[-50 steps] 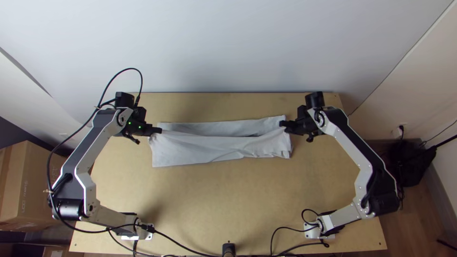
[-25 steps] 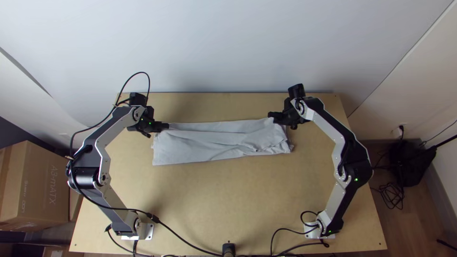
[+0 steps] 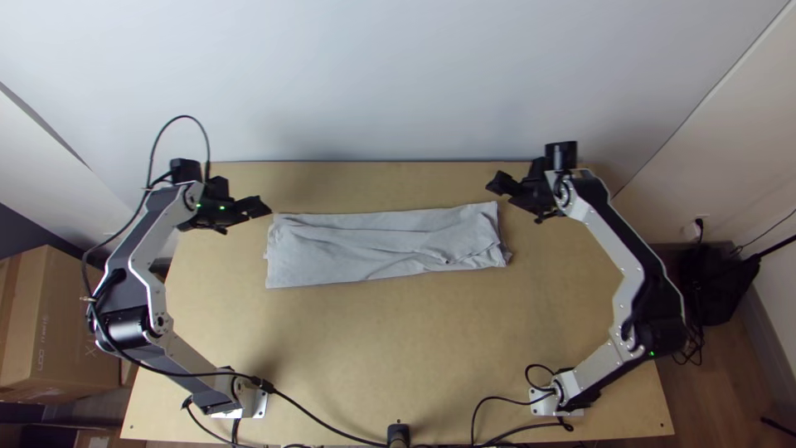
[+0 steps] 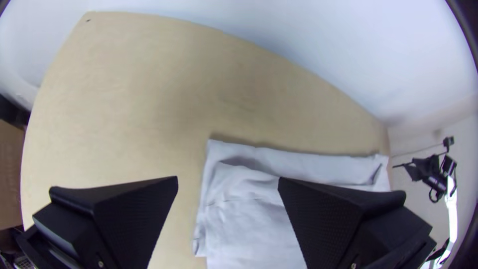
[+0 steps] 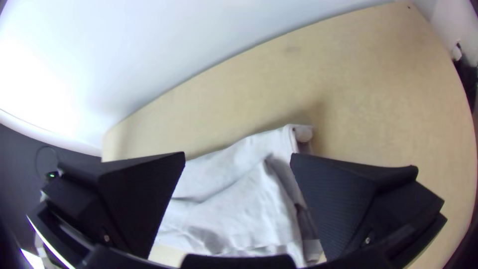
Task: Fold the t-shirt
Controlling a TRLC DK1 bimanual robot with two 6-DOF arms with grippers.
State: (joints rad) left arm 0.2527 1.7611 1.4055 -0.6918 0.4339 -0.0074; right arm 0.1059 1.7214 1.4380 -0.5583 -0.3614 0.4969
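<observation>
My left gripper (image 3: pixel 264 206) is off the upper left corner of the grey t-shirt (image 3: pixel 373 249), and my right gripper (image 3: pixel 492 184) hovers by its upper right corner. The shirt lies as a long folded strip across the table, wrinkled toward its right end. In the left wrist view the left gripper (image 4: pixel 228 182) stands open, with the shirt's end (image 4: pixel 244 219) beyond its fingers. The right gripper (image 5: pixel 238 157) is also open in the right wrist view, above the other end of the shirt (image 5: pixel 249 199). Nothing is held.
The bare wooden table (image 3: pixel 381 348) spreads out in front of the shirt. A wall (image 3: pixel 390 83) rises behind the table's far edge. Black cables (image 3: pixel 323 423) run along the near edge between the arm bases. A cardboard box (image 3: pixel 66 323) stands left of the table.
Both grippers have let go of the shirt's upper layer and moved outward to either side, their fingers now spread. The layer that was lifted at both ends has settled flat.
</observation>
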